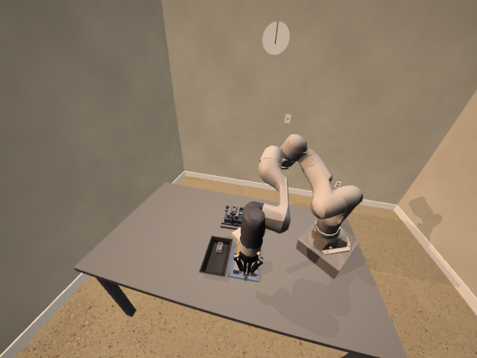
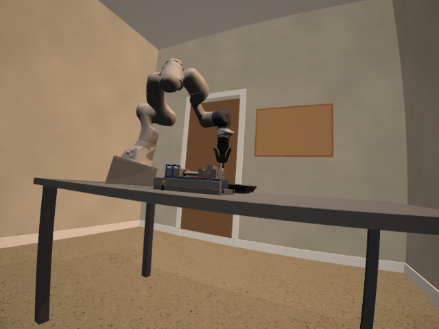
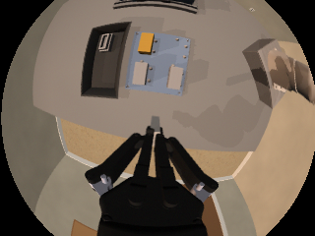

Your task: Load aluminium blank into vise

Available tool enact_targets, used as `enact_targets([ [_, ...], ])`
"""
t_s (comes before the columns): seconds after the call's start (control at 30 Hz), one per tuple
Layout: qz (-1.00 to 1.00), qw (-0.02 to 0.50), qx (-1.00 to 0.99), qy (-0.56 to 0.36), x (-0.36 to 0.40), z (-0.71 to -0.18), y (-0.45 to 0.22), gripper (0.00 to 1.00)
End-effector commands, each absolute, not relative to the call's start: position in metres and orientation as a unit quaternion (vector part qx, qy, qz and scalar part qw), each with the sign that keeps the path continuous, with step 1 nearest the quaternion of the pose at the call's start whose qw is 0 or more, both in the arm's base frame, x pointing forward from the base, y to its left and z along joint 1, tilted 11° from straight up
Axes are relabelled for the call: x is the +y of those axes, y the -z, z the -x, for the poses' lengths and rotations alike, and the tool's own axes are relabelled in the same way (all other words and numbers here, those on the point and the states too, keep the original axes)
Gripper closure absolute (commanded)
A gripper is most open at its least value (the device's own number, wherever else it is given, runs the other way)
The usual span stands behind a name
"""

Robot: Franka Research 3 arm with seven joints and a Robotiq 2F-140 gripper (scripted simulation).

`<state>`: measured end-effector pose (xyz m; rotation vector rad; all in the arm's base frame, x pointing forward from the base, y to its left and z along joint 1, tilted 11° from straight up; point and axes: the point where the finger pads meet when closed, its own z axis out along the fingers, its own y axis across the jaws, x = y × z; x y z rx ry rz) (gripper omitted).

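Observation:
My gripper (image 1: pixel 246 273) (image 2: pixel 222 165) (image 3: pixel 155 122) is shut and empty above the infeed plate's near part. The blue infeed plate (image 1: pixel 232 274) (image 3: pixel 164 54) carries a brass blank (image 1: pixel 238 250) (image 3: pixel 146 43) at its far left and two aluminium blanks, one at near left (image 3: pixel 140 73) and one at near right (image 3: pixel 175 78). All three look flat, beside small pins. A finished part (image 1: pixel 219 247) (image 3: pixel 105 42) lies pocket up at the far end of the dark outfeed tray (image 1: pixel 215 265) (image 3: pixel 104 74). The vise (image 1: pixel 234 221) (image 2: pixel 191 182) stands behind; its opening cannot be made out clearly.
The outfeed tray's raised walls stand close to the left of the plate. The vise's blue hoses (image 2: pixel 172 170) stand up on its end nearer the robot base. The robot base block (image 1: pixel 327 259) (image 3: pixel 259 74) is to the right. The arm partly hides the plate and vise in the top view.

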<state>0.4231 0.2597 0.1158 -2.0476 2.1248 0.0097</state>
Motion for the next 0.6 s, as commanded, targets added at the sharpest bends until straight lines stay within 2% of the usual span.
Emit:
enact_targets([
  [0.0, 0.689, 0.096, 0.718, -0.003, 0.260, -0.424, -0.117, 1.00],
  [0.57, 0.689, 0.096, 0.718, -0.003, 0.256, -0.420, -0.144, 1.00],
])
